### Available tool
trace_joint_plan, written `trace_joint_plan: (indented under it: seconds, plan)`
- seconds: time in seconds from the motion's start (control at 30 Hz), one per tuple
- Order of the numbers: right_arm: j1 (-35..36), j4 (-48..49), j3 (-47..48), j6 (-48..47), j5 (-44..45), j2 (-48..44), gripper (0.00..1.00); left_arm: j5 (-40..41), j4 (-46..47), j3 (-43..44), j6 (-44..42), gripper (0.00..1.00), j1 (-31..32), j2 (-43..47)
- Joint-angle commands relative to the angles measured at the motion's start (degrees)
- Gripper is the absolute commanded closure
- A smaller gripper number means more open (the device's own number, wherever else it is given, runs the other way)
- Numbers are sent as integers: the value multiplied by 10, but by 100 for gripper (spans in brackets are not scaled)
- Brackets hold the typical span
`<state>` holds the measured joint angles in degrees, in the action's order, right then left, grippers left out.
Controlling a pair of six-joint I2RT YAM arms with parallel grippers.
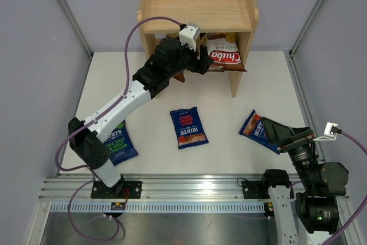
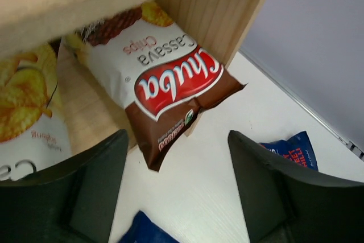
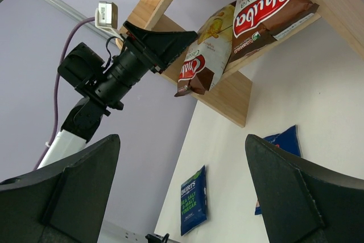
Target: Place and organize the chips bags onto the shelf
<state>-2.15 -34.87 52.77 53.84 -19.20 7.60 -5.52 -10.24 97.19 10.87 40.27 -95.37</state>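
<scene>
The left Burts bag [image 1: 119,140] lies on the table [image 1: 269,84] by my left arm's base. My left pincer [image 2: 176,189] gapes empty at the shelf's [image 1: 198,7] lower tier, where both Chuba bags [image 2: 165,83] lie, one overhanging the edge. The middle Burts [image 1: 188,127] lies on the table. My right pincer [image 1: 270,131], also open and empty, hovers at the right Burts [image 1: 252,124]. I judge grasping it comes next.

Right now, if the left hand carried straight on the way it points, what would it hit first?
Most likely the brown Chuba bag overhanging the shelf's lower tier, centred between the left hand's open fingers; exact depth is unclear.
</scene>
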Motion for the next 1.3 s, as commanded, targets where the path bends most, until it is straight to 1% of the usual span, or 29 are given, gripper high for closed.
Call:
trace_joint_plan:
  seconds: [0.0, 0.1, 0.17, 0.23, 0.27, 0.33, 0.4, 0.5, 0.53, 0.6, 0.67, 0.7, 0.73, 0.8, 0.83, 0.9, 0.93, 1.1, 1.27]
  plan:
    - [-1, 26, -4, 4, -15, -7, 1, 74, 17, -43, 3, 33, 9, 57]
    - [-1, 25, -6, 4, -14, -9, 1, 117, -13, -63, 32, 39, 10, 90]
    - [-1, 26, -7, 2, -13, -10, 1, 154, -16, -100, 38, 41, 23, 113]
    - [-1, 27, -9, 5, -14, -10, 1, 156, -14, -128, 43, 44, 29, 147]
    - [-1, 31, -12, 5, -15, -10, 1, 152, -14, -147, 44, 43, 30, 152]
    - [-1, 34, -16, 9, -18, -8, 0, 156, -31, -149, 41, 44, 31, 150]
    - [-1, 42, -19, 15, -22, -8, 1, 172, -71, -124, 36, 50, 30, 136]
    - [-1, 40, -19, 14, -20, -11, 1, 155, -85, -105, 8, 56, 29, 111]
    - [-1, 39, -18, 12, -17, -11, 1, 141, -85, -101, 6, 57, 27, 97]
    - [-1, 40, -17, 13, -19, -8, 1, 129, -105, -65, 4, 58, 19, 74]
    - [-1, 41, -17, 13, -19, -8, 1, 133, -106, -45, -10, 59, 20, 44]
    - [-1, 41, -17, 14, -20, -8, 1, 134, -103, -32, -22, 60, 19, 34]
    - [0, 41, -15, 13, -19, -8, 1, 155, -102, -26, -25, 61, 18, 27]
    - [-1, 38, -14, 9, -18, -8, 0, 182, -94, -16, -30, 66, 18, 5]
    - [-1, 37, -13, 9, -15, -9, 1, 227, -87, -12, -33, 69, 18, -2]
    - [-1, 36, -12, 8, -15, -10, 1, 260, -79, -4, -38, 69, 18, -23]
    - [-1, 37, -12, 7, -15, -10, 1, 289, -76, 6, -45, 69, 19, -31]
    - [-1, 37, -10, 6, -10, -11, 1, 362, -59, 29, -62, 74, 20, -73]
    - [-1, 35, -13, 6, -8, -14, 1, 437, -43, 57, -67, 75, 19, -109]
